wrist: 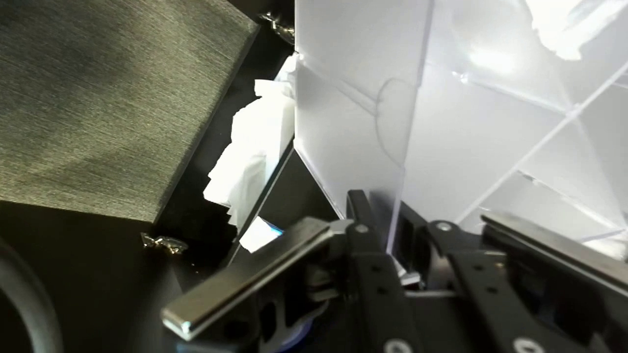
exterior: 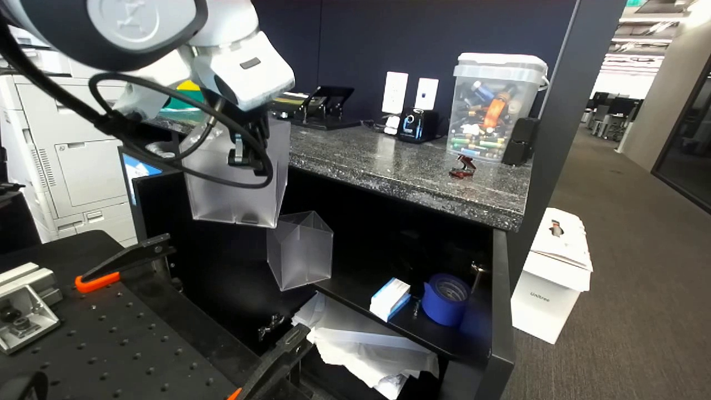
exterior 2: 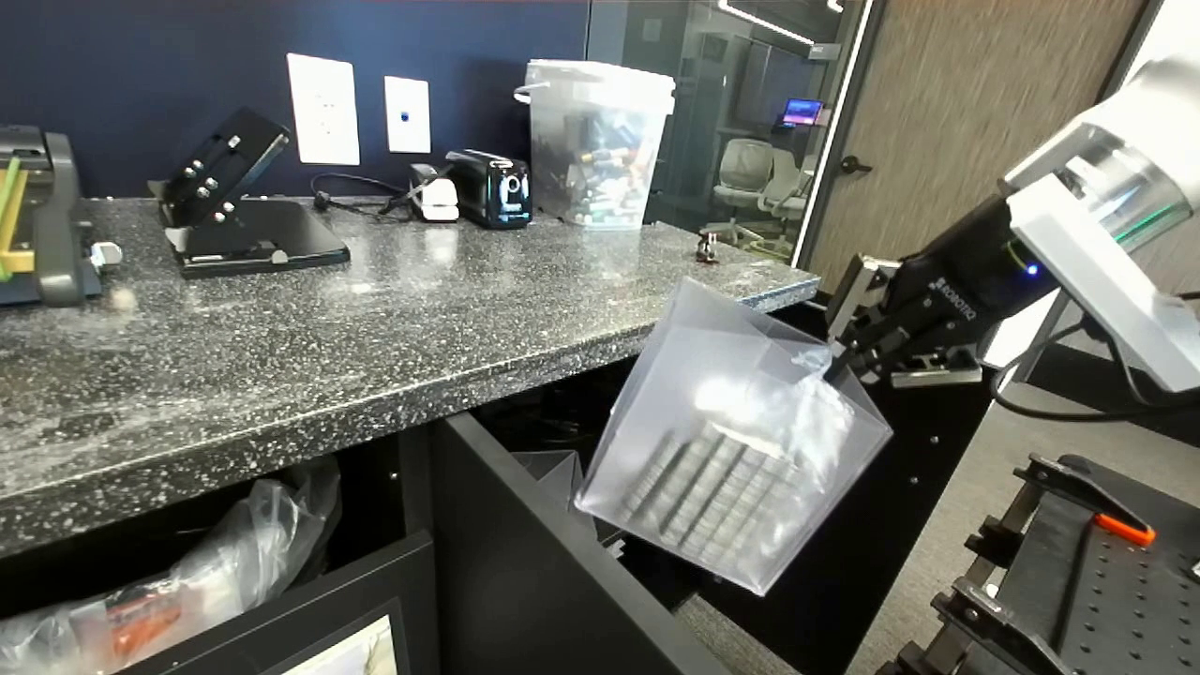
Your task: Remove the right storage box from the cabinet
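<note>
The right storage box, frosted and translucent, hangs tilted in the air at the cabinet's open front in both exterior views (exterior: 233,206) (exterior 2: 731,422). Rows of grey striped shapes show through it. My gripper (exterior 2: 844,364) is shut on its upper wall; in the wrist view the fingers (wrist: 385,206) sit on either side of that thin wall, and the box (wrist: 461,152) fills the upper right. The near-identical twin box (exterior: 303,258) stands on the cabinet shelf behind and below it, partly hidden in an exterior view (exterior 2: 553,473). The black cabinet has a grey speckled countertop (exterior: 400,176) (exterior 2: 234,375).
A blue tape roll (exterior: 444,303) and small white box (exterior: 390,300) lie on the shelf, crumpled white material (exterior: 366,344) below. A cabinet door (exterior 2: 525,562) stands open. A black perforated table (exterior: 128,333) with orange-tipped clamps (exterior: 100,280) is nearby. A battery tub (exterior: 494,105) stands on the counter.
</note>
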`<act>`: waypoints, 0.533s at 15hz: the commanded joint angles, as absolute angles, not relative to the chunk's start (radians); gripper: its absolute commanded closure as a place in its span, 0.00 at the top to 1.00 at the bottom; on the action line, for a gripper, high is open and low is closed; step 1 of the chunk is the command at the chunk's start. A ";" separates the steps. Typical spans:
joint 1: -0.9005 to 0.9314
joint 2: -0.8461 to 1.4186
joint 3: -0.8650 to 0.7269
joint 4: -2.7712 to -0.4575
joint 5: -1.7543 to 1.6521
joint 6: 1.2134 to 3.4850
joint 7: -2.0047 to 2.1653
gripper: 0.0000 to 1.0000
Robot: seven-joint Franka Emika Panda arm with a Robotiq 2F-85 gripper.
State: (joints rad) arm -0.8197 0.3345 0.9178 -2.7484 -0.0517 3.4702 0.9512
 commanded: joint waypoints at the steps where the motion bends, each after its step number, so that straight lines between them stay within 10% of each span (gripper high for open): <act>1: -0.981 0.205 1.135 -2.742 -0.066 3.484 1.119 0.03; 8: -1.215 0.149 1.456 -2.585 -0.036 3.307 1.238 0.03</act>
State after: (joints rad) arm -1.1295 0.1846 1.3443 -2.6749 -0.0509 3.3516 1.1663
